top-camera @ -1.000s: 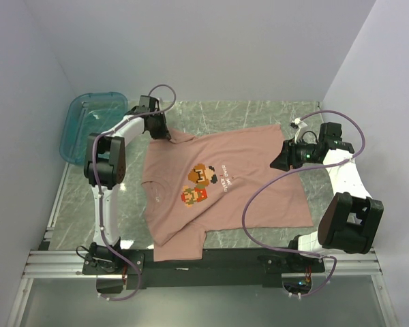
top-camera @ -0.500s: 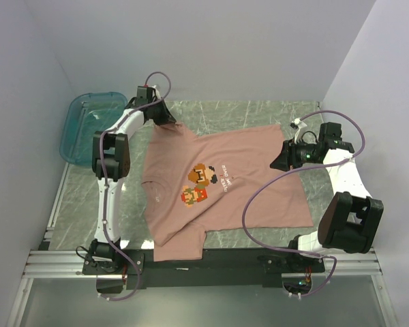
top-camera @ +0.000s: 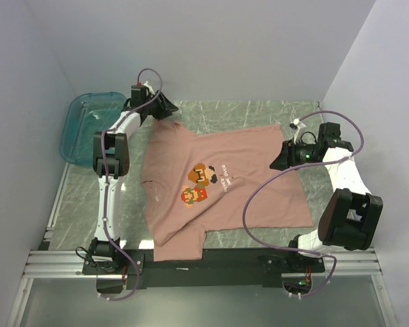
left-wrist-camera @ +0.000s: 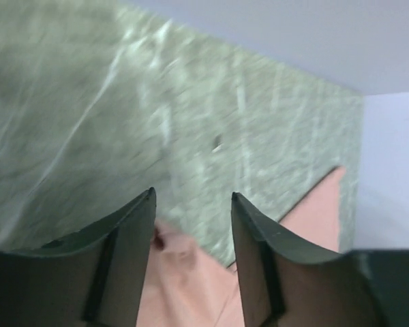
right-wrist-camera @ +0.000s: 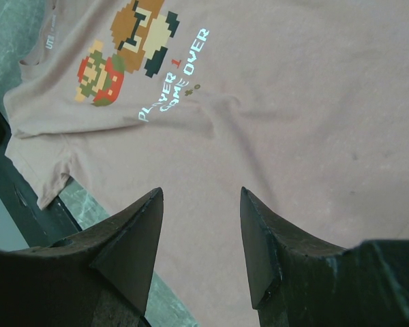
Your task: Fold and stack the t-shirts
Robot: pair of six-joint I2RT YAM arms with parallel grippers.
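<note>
A single dusty-pink t-shirt (top-camera: pixel 225 187) lies spread flat on the marble table, its pixel-art print (top-camera: pixel 199 182) facing up. Above the shirt's far left sleeve, my left gripper (top-camera: pixel 170 110) stands open. In the left wrist view the left gripper (left-wrist-camera: pixel 193 197) has the sleeve's rumpled tip (left-wrist-camera: pixel 184 269) lying loose below and between its fingers. My right gripper (top-camera: pixel 277 163) hovers open over the shirt's right side. The right wrist view shows the right gripper (right-wrist-camera: pixel 201 194) holding nothing, with pink cloth (right-wrist-camera: pixel 293 102) and the print (right-wrist-camera: pixel 129 48) beneath it.
A teal translucent tray (top-camera: pixel 88 122) stands at the back left corner, next to the left arm. Grey walls close in the table on the left, back and right. The dark front rail (top-camera: pixel 211 259) runs along the near edge, under the shirt's near sleeve.
My left gripper carried the far left sleeve toward the back wall, then opened and let it go. The right arm has not moved.
</note>
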